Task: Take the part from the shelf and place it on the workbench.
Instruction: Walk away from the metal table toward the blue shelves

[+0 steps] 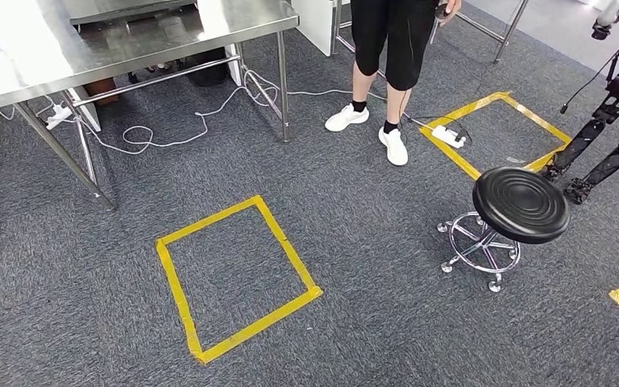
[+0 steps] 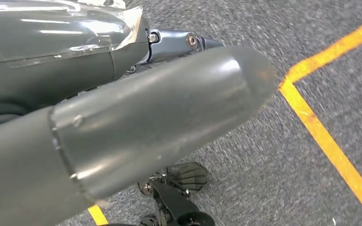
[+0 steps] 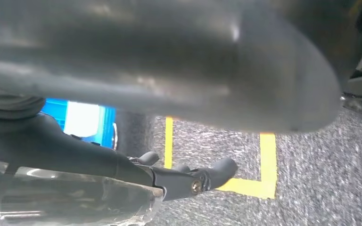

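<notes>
**Floor survey: carpet, tape marks, workbench**

Nearest us, our left hand (image 2: 160,117) hangs over grey carpet (image 1: 371,266); the thick thumb blocks most of the wrist view, and we cannot tell how the fingers lie. Our right hand (image 3: 188,179) hangs likewise, dark fingers extended and holding nothing we can make out, with a blurred blue object (image 3: 82,120) behind it.

Item: yellow tape square (image 1: 234,278) on the carpet, near centre.
Item: black round stool (image 1: 520,205) on castors, right.
Item: second tape square (image 1: 496,133), farther right, with a white power strip (image 1: 449,135) on its edge.
Item: person (image 1: 391,48), far centre, cut off above the waist.
Item: steel workbench (image 1: 129,36), far left, cables (image 1: 201,121) beneath.

The part is nowhere we can make out.
</notes>
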